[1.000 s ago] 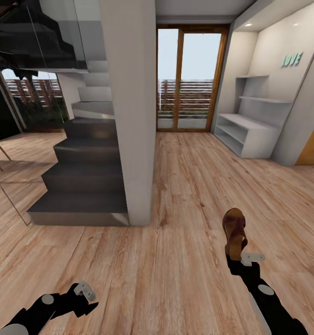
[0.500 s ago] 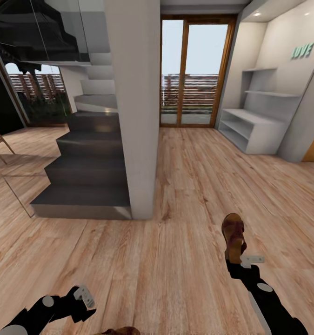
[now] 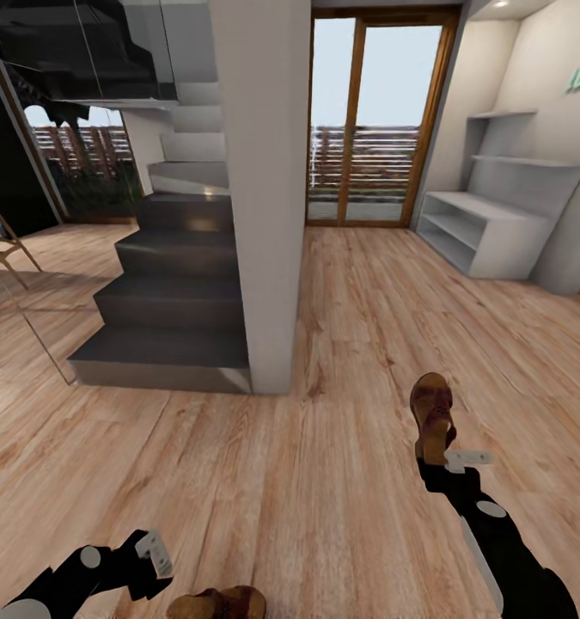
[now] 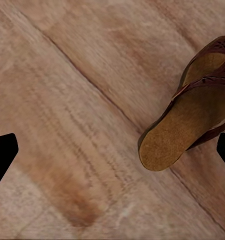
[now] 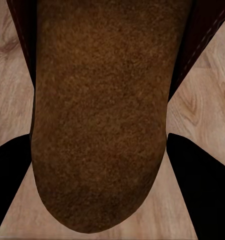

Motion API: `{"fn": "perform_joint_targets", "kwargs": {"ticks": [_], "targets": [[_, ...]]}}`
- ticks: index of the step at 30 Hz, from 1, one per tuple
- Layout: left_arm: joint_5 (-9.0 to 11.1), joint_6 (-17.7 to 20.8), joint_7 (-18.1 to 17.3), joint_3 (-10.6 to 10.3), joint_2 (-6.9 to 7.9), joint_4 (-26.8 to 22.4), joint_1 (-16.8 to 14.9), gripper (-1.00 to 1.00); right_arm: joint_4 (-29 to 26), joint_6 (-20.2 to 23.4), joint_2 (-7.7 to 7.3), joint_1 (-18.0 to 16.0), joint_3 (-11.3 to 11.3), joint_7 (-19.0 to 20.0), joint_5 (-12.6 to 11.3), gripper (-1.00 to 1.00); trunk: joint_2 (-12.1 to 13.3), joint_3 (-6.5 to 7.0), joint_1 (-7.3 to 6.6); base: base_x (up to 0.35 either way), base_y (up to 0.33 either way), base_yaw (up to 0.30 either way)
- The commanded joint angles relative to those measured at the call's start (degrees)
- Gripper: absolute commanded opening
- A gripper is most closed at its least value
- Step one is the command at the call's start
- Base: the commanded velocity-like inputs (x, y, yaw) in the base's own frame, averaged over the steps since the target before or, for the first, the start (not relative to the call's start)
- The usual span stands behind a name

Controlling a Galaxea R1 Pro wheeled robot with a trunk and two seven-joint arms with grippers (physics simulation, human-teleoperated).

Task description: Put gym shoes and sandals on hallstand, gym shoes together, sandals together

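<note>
While our right gripper (image 3: 445, 462) holds one sandal (image 3: 432, 415) clamped in its jaws, toe pointing away from us, the rack (image 3: 483, 230) stands well beyond it, both shelves bare. Our left gripper (image 3: 155, 554), jaws apart and empty, hangs just beside the second sandal (image 3: 218, 603) on the floor (image 3: 341, 344), so that arm is nearer.

Sandal, first (image 3: 432, 415): dark brown leather, wide woven strap, tan footbed; held off the corridor floor (image 3: 324, 447) in the jaws of the right gripper (image 3: 448, 464), toe pointing away from the robot; footbed seen close in the right wrist view (image 5: 100, 115); sandal, second (image 3: 218, 604): same make, lying on the floor at the near edge of the head view, beside the left gripper (image 3: 156, 559); heel and strap seen in the left wrist view (image 4: 192, 112); hallstand (image 3: 487, 232): light grey, two open shelf levels, two wall shelves above, well apart at far right.
</note>
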Motion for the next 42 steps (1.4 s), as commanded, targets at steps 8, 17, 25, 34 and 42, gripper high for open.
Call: {"fn": "perform_joint_targets", "kwargs": {"ticks": [8, 17, 25, 34, 42], "targets": [[-0.62, -0.38, -0.20, 0.47, -0.20, -0.26, -0.10, 1.00, -0.13, 0.44, -0.01, -0.01, 0.12, 0.08, -0.01, -1.00, -3.25, -2.21, 1.75, 0.000, 0.000, 0.102], [-1.05, -0.33, -0.29, 0.49, -0.51, -0.34, -0.27, 1.00, -0.13, 0.44, -0.01, -0.01, 0.12, 0.10, -0.02, -1.00, -5.30, -4.81, 2.95, 0.000, 0.000, 0.101], [-3.68, -0.35, -0.63, -1.85, -0.77, -0.39, -0.88, 1.00, -0.09, 0.45, -0.01, -0.01, 0.20, 0.09, 0.03, -1.00, -5.37, -6.52, 3.08, 0.000, 0.000, 0.068], [-4.22, 0.20, -2.71, -6.66, -1.01, -4.51, -1.13, 1.00, -0.08, 0.47, -0.01, -0.01, 0.17, 0.09, 0.04, -1.00, -5.37, -6.60, 3.08, 0.000, 0.000, 0.005], [-4.41, 0.52, -9.34, -8.36, -1.11, -9.17, -1.10, 1.00, -0.19, 0.46, -0.01, -0.01, 0.15, 0.02, 0.10, -1.00, -5.37, -6.60, 3.08, 0.000, 0.000, 0.000]]}}
